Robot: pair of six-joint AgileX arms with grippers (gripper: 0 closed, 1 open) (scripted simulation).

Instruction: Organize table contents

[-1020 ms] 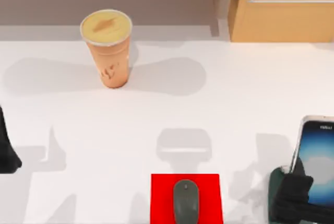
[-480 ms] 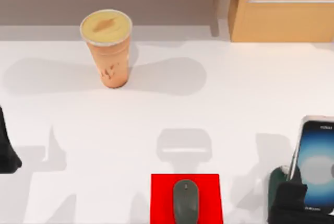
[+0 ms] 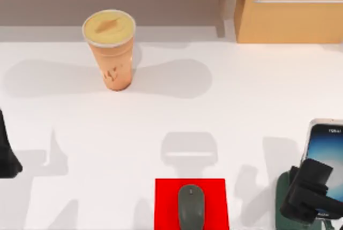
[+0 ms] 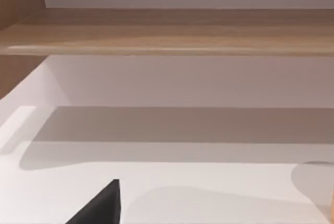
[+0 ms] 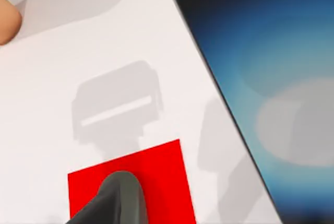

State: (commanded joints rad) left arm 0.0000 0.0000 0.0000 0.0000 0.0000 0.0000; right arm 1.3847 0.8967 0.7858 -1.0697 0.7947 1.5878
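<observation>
- Your right end effector (image 3: 310,195) sits at the surface's (image 3: 241,106) right front, over the smartphone's (image 3: 328,149) lower part; can't tell its opening or grip.
- Smartphone leans on the dark green stand (image 3: 284,187).
- Mouse (image 3: 191,206) lies on the red pad (image 3: 166,203), front centre.
- Cup (image 3: 111,47) stands upright, back left.
- Left arm (image 3: 6,152) is parked at the left edge.
</observation>
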